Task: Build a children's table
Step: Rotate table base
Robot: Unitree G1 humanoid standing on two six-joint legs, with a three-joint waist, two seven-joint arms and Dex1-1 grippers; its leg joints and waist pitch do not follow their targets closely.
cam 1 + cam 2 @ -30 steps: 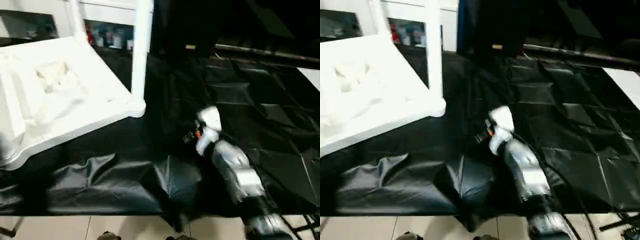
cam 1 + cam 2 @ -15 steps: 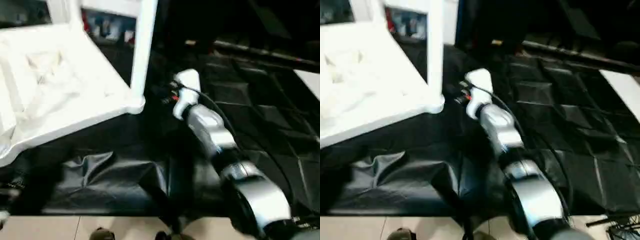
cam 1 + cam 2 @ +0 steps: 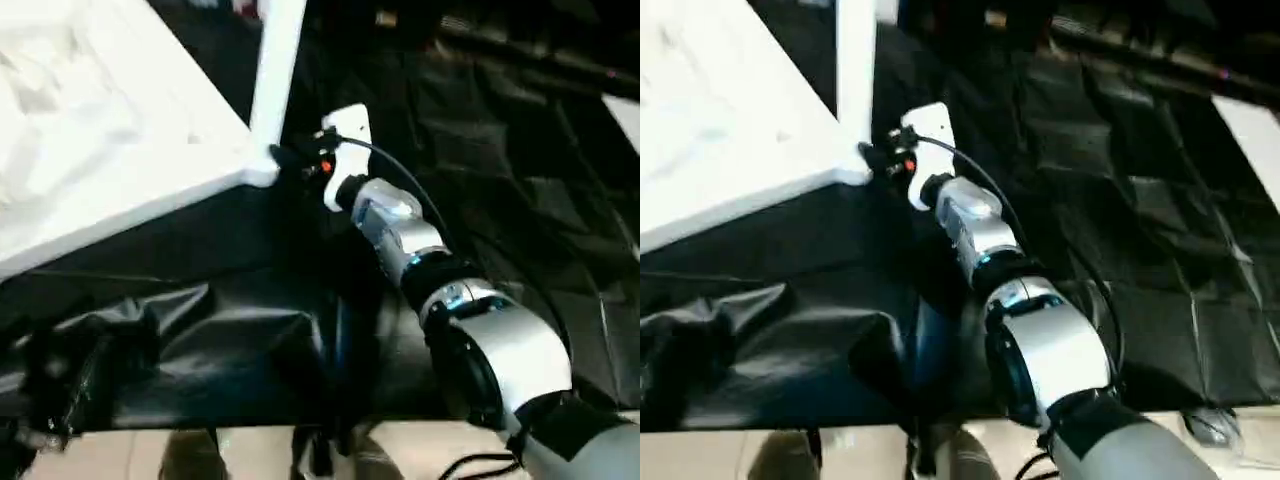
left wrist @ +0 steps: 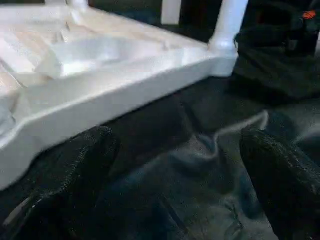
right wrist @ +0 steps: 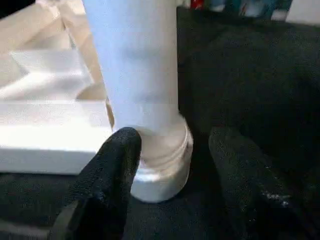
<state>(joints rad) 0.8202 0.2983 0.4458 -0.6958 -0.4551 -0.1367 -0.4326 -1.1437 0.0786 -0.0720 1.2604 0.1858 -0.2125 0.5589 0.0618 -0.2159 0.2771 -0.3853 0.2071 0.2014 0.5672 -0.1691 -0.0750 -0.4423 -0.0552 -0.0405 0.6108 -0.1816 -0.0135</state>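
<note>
Two grippers are at work over a black cloth point(image 3: 480, 170) that covers the work surface. Nearest, at the cloth's crumpled front edge, the left gripper point(image 4: 175, 185) hovers with its fingers point(image 4: 75, 170) spread wide and nothing between them, pointing at the long side of the table top point(image 4: 100, 65).

Farther in, the right gripper point(image 5: 172, 165) has its jaws apart, one finger on each side of a leg point(image 5: 135, 65) just where it enters the corner socket point(image 5: 162, 165). The fingers sit close to the socket but are not closed on it.

That table top lies upside down on the cloth's far left part, ribbed underside up, with the leg standing upright at its near right corner.

The step in hand seems to be gripping or seating this leg. To do it well, the right gripper should close squarely on the tube above the socket, then press straight down along the leg's axis, so it does not tilt.
</note>
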